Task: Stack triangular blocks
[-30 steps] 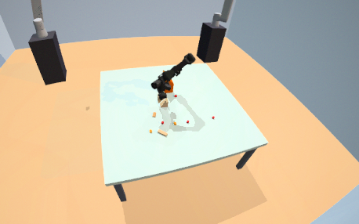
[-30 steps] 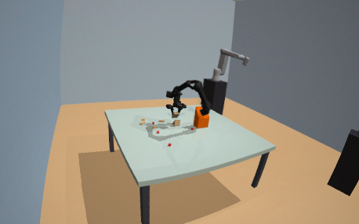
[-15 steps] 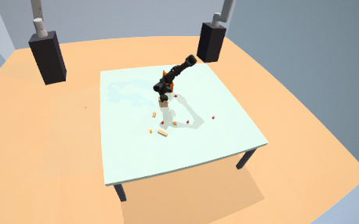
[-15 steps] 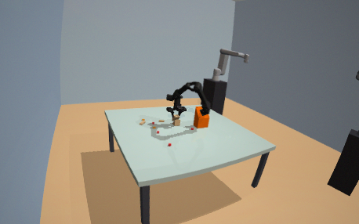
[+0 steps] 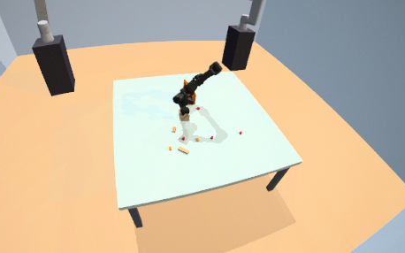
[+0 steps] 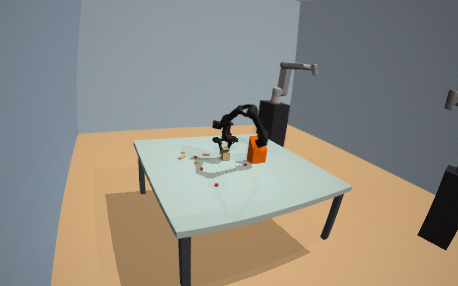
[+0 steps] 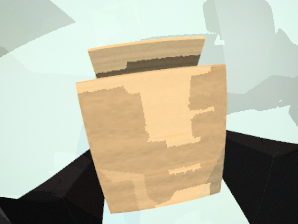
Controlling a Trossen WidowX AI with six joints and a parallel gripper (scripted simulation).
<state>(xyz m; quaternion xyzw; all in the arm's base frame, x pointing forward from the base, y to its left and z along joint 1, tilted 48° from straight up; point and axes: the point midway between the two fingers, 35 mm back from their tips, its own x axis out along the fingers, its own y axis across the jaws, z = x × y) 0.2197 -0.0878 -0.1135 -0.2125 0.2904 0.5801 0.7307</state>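
From above, going left to right, everything is being placed by the lower triangular block, which is sitting on the table. An orange cube is lying to its left and well below it in the view, and a short tan piece is resting nearer, below left. And here's the main action — the gripper is pointing down right over the lower block, its jaws pinching the upper triangular block. In the wrist view the lower block is showing past the held one's far edge; whether their slopes are touching, I can't tell. Straight below the landmark, a red cube is sitting, with a long tan piece lying beyond it. Moving right, a second orange cube is resting below right of the block, and the orange pedestal is standing above right — another red cube lying between the two. Further right, a third red cube is sitting below right, and a fourth is lying farthest out.
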